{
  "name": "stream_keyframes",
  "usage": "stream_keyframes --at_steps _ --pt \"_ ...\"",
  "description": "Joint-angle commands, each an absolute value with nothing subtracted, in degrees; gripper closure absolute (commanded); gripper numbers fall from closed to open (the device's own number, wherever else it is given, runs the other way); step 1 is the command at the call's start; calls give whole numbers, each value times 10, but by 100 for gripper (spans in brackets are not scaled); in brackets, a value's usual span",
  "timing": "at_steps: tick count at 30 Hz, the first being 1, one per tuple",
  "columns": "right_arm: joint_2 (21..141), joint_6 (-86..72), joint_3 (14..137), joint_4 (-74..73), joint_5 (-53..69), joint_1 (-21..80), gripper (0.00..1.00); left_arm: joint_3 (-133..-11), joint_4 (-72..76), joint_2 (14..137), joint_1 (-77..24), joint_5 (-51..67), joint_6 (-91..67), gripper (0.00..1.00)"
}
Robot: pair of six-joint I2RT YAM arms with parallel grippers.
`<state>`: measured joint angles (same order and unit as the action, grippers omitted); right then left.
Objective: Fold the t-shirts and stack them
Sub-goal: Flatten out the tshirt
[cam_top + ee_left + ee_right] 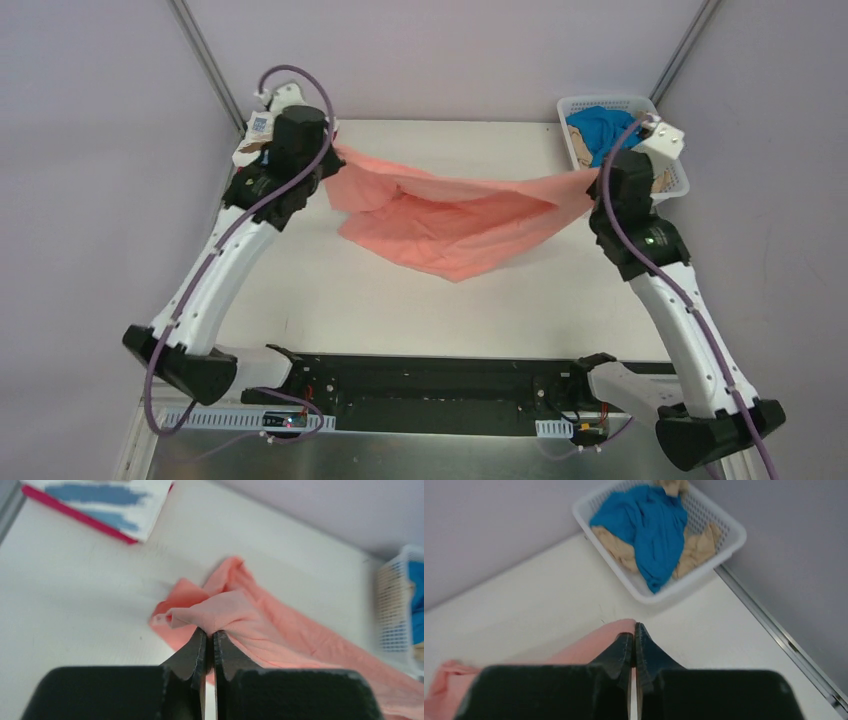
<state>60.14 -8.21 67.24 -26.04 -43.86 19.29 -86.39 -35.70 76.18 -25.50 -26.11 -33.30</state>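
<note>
The salmon-pink t-shirt (455, 215) hangs stretched between both grippers above the table, its middle sagging. My left gripper (333, 150) is shut on its left end; in the left wrist view the gripper (210, 635) pinches a bunched fold of the pink t-shirt (260, 630). My right gripper (597, 172) is shut on its right end; in the right wrist view the gripper (634, 630) holds a thin pink edge (589, 645). A white t-shirt with blue brushstrokes (107, 500) lies folded on a magenta one (75, 512) at the far left. The bright blue t-shirt (649, 522) and tan t-shirt (696, 550) lie in the basket.
The white lattice basket (570, 108) stands at the table's back right corner, also in the right wrist view (729, 530). Grey walls close behind the table. A metal rail (789, 645) runs along the right edge.
</note>
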Motion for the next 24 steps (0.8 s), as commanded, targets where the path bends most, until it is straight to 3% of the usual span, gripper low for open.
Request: stream_keyframes --at_steps 1,13,24 --pt "536 23 801 -220 -393 189 100 -950 -349 677 -254 -265 -246 100" --pt "481 21 1128 -310 -53 190 100 -1108 -349 551 -254 36 -188 100" --pt "523 60 1271 -306 -45 190 100 -1149 -349 526 -254 72 -206 100"
